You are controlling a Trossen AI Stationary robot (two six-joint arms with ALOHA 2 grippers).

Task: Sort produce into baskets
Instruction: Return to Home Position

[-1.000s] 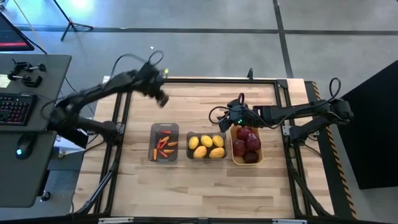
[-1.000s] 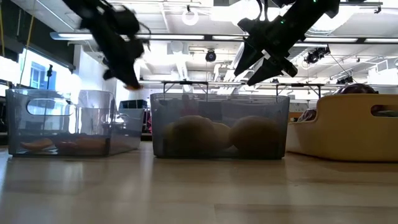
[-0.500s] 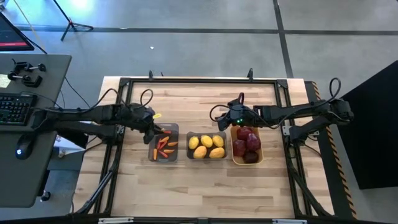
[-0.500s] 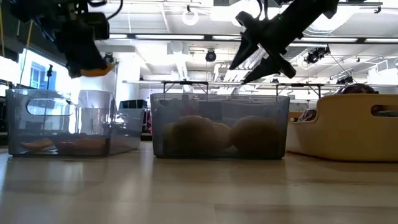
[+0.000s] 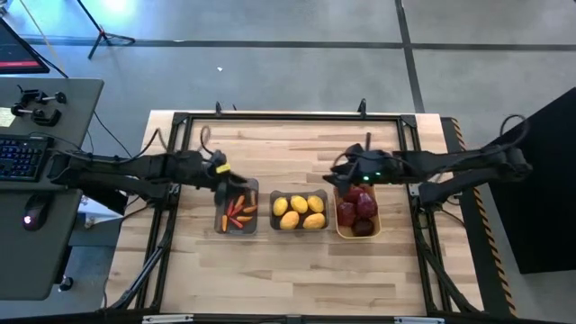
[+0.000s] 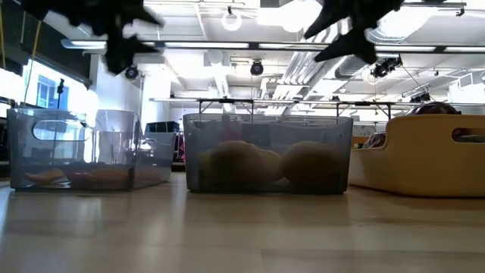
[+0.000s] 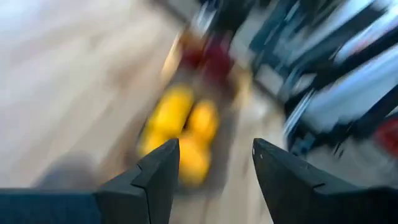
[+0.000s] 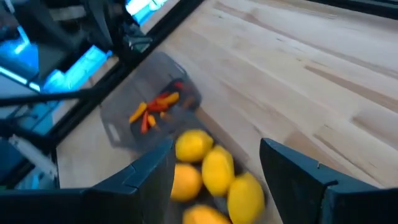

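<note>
The high view looks straight down from well above, holding the whole wooden table (image 5: 297,144) in mid-frame with a desk (image 5: 45,252) at the left edge. The low view sits at table-top height close before the same row of bins, facing level into the room: pepper bin (image 6: 76,144) left, lemon bin (image 6: 265,133) centre, orange-yellow bin (image 6: 424,163) right. Each wrist view looks forward past its own dark fingers (image 7: 155,180) at frame bottom, and both catch the lemons (image 7: 177,127).

red-orange peppers (image 5: 238,211) and yellow lemons (image 5: 299,212) in smoky grey bins (image 5: 238,232) — dark red apples (image 5: 358,207) in the orange-yellow bin (image 5: 337,218).
</note>
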